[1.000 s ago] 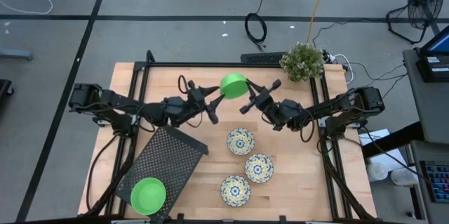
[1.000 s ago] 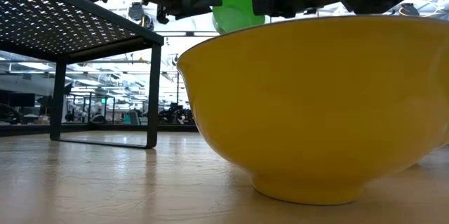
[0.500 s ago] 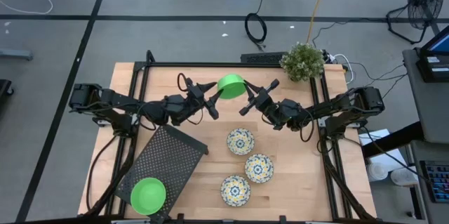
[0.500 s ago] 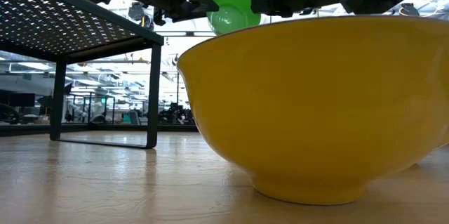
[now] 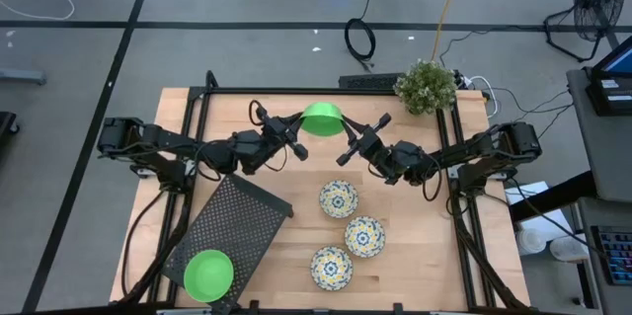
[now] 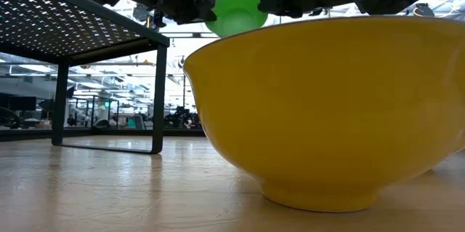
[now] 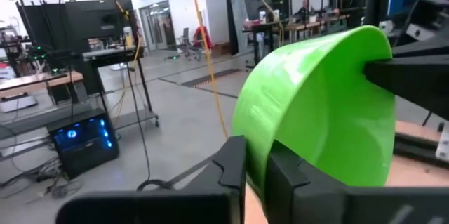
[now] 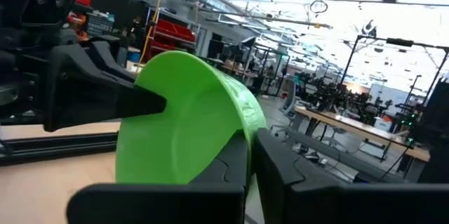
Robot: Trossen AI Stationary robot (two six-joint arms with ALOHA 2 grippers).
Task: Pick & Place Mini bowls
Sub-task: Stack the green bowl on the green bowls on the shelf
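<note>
We see both pincers meeting above the far middle of the desk (image 5: pixel 296 256), each clamped on the rim of one green mini bowl (image 5: pixel 321 118) held in the air between them. The left pincer (image 5: pixel 296 141) comes in from the left; in the left wrist view its fingers (image 7: pixel 231 171) are narrow, pinching the bowl's wall with one inside and one outside. The right pincer (image 5: pixel 348 139) comes from the right, and the right wrist view shows its fingers (image 8: pixel 231 164) closed on the opposite rim the same way. In the low view the green bowl sits up high between the two dark pincers, tilted. A second green mini bowl (image 5: pixel 208 275) rests on the black mesh tray (image 5: pixel 237 221) at the near left of the desk. Three floral mini bowls lie on the bare wood at the near right, close together in a loose row: one (image 5: pixel 338 198), another (image 5: pixel 364 236), the third (image 5: pixel 331 268). We also note a potted plant (image 5: pixel 426 86) at the far right corner. In the low view one bowl (image 6: pixel 327 108) fills the foreground, looking yellow from the side.
</note>
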